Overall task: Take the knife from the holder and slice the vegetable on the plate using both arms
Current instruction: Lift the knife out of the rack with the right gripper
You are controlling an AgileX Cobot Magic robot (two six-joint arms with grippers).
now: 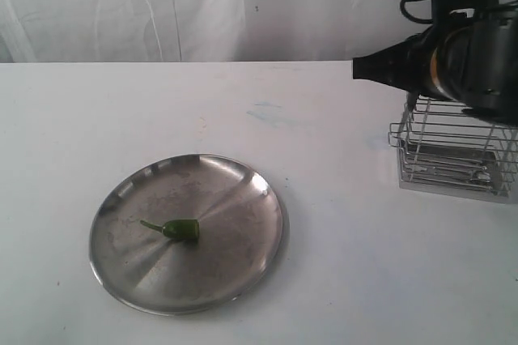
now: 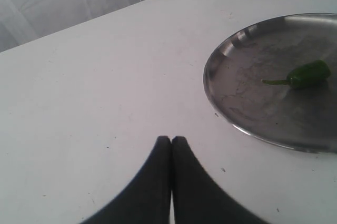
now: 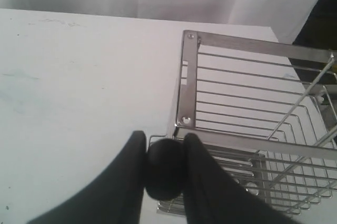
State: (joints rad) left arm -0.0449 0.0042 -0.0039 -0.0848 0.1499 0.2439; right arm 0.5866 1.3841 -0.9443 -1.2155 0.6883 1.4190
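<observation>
Right wrist view: claw (image 3: 164, 167) gripping knife (image 3: 164, 174).

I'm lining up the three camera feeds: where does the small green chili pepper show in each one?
Exterior view: the small green chili pepper lies lower left, near the middle of the round stainless-steel plate.
Left wrist view: the pepper is at the right edge, on the same plate, beyond the shut left gripper.
Right wrist view: not in it.
Shared landmark: the steel plate, in the exterior and left wrist views.

Count: 1 plate (image 1: 243, 179), 1 vegetable (image 1: 181, 230), 1 holder (image 1: 457, 151), 1 knife (image 3: 164, 169) (handle end only visible), 2 grippers: left gripper (image 2: 171, 139), right gripper (image 3: 164, 145).
</observation>
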